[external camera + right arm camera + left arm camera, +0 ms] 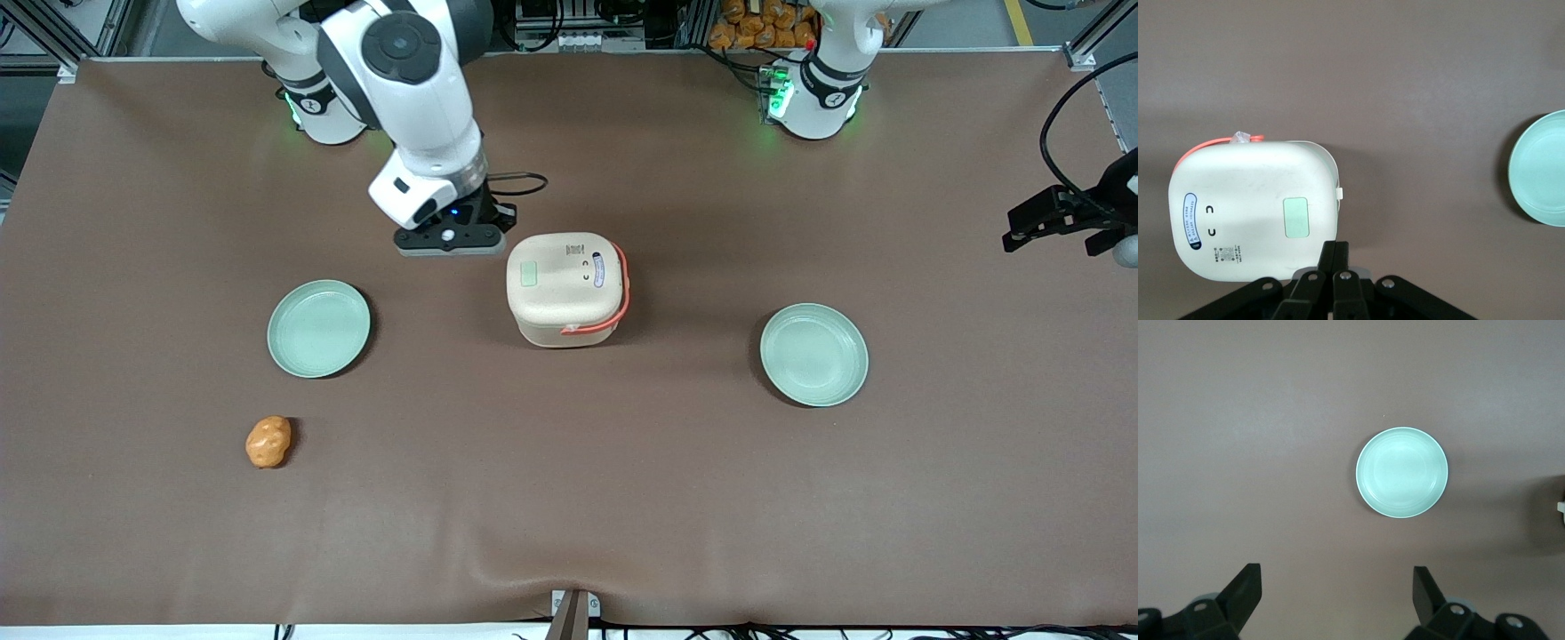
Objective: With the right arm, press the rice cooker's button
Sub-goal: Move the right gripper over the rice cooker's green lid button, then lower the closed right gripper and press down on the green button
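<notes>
The right arm (404,80) hangs over the brown table (569,498), its black end effector (450,238) poised just beside the rice cooker (563,287) and slightly farther from the front camera than the cooker's body, not touching it. In the right wrist view the two fingers (1335,257) are pressed together into a single narrow tip, a posture that suits poking a small target rather than grasping, and the tip sits just off the lid's edge near the small white latch tab (1339,193). The cooker stands near the middle of the table with its lid shut and its coral-orange handle (622,293) folded down around one side, leaving the lid top open to approach from above. A pale green rectangular patch (1297,217) on the lid is probably the button, though that is a judgement; printed markings nearby are too small to read. Two pale green plates flank the cooker, one (318,328) toward the working arm's end and one (813,354) toward the parked arm's, both well apart from it. An orange lump (268,442) lies nearer the front camera; what it is cannot be told. The cooker's interior is hidden by the closed lid.
</notes>
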